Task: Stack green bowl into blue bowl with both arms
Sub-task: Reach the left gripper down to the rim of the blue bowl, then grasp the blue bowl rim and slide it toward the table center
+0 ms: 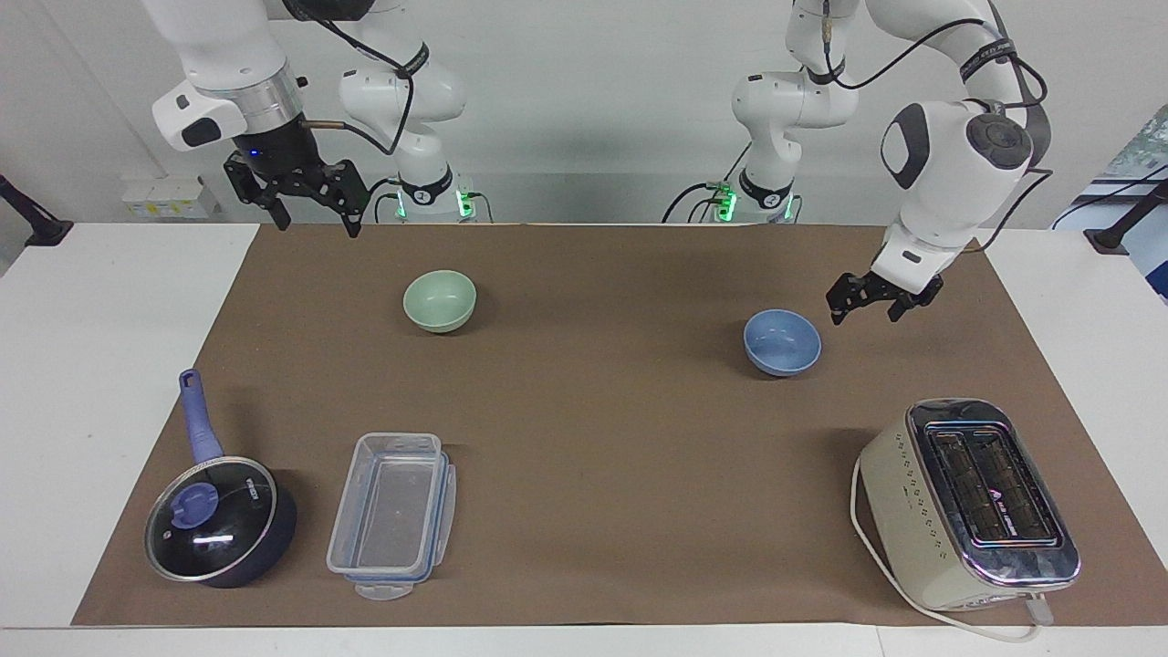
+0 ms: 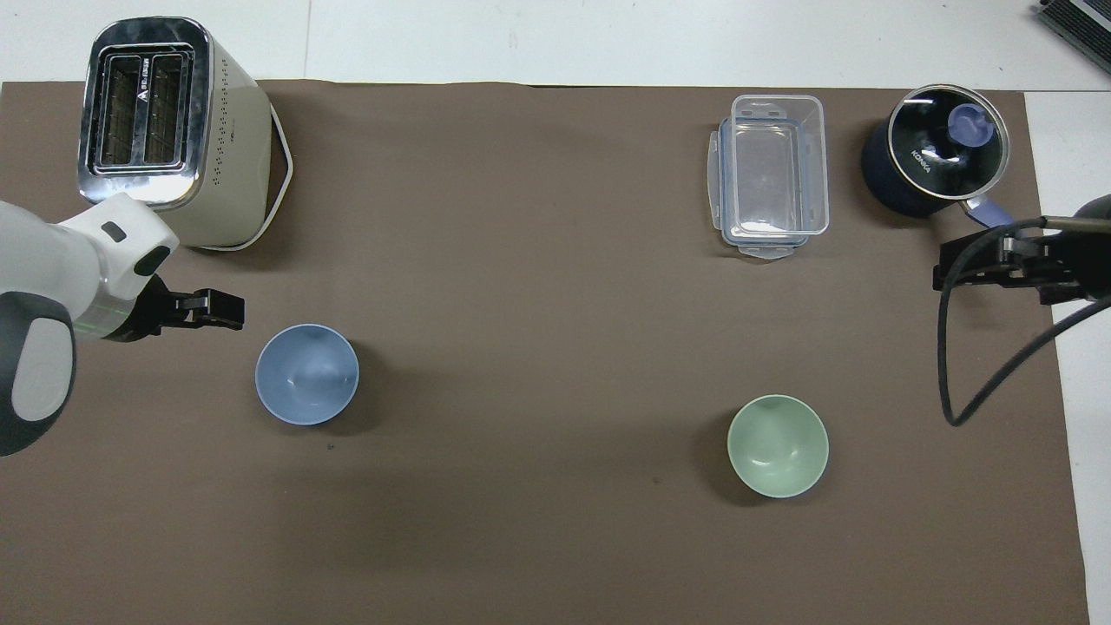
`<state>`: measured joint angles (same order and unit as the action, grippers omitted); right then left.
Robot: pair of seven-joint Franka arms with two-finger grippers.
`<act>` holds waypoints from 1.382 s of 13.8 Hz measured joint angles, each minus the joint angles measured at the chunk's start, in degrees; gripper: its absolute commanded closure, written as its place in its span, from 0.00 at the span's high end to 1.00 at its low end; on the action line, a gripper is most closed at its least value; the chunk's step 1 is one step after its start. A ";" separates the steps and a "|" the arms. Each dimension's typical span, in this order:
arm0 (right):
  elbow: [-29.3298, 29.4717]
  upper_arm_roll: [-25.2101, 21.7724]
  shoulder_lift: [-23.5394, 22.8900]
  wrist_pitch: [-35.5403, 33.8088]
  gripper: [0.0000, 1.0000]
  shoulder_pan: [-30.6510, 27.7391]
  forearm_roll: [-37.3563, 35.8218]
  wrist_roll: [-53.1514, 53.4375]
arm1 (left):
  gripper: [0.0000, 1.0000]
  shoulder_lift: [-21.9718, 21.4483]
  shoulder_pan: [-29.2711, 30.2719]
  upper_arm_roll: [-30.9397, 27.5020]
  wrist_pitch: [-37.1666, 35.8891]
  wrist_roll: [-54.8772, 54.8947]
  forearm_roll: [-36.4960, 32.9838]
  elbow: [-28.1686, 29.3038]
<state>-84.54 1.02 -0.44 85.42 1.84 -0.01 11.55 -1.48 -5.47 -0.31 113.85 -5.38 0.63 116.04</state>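
The right tool [image 1: 313,208], jaws spread and empty, hangs high above the mat at its own end. The green bowl [image 1: 440,300] sits nearer the robots than it, a small pale mint round with a plain matte finish, upright and untouched. The blue bowl [image 1: 782,342], a periwinkle twin of the same size, also stands upright and empty, well apart from the green one. Just beside its rim, raised slightly and toward the left arm's end, hovers the left tool [image 1: 871,298], also open and holding nothing. By my reading the job has barely begun: neither bowl is grasped, and lifting, carrying and nesting all remain.
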 measured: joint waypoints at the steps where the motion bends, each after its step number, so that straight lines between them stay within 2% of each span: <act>1: 0.00 0.00 0.00 0.00 1.00 0.00 0.00 0.00 | 1.00 0.06 -0.34 0.02 1.46 -0.49 0.00 1.21; 7: 0.00 0.00 0.00 0.00 1.00 0.00 0.00 0.00 | 1.00 1.58 -1.91 0.09 13.95 -2.83 0.00 10.59; 11: 0.00 0.00 0.00 0.00 1.00 0.00 0.00 0.00 | 1.00 3.28 -2.52 0.11 19.79 -3.06 0.00 14.44; 12: 0.00 0.00 0.00 0.00 1.00 0.00 0.00 0.00 | 0.89 4.02 -2.94 0.12 21.77 -3.34 0.00 15.36; 14: 0.00 0.00 0.00 0.00 1.00 0.00 0.00 0.00 | 0.00 5.27 -3.44 0.19 24.10 -5.31 0.01 16.34; 19: 0.00 0.00 0.00 0.00 1.00 0.00 0.00 0.00 | 0.00 5.42 -3.76 0.15 24.34 -6.05 0.01 16.25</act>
<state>-84.54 1.02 -0.44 85.42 1.84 -0.01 11.55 3.94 -9.22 -0.16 138.19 -11.43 0.64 132.29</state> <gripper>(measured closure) 0.000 0.753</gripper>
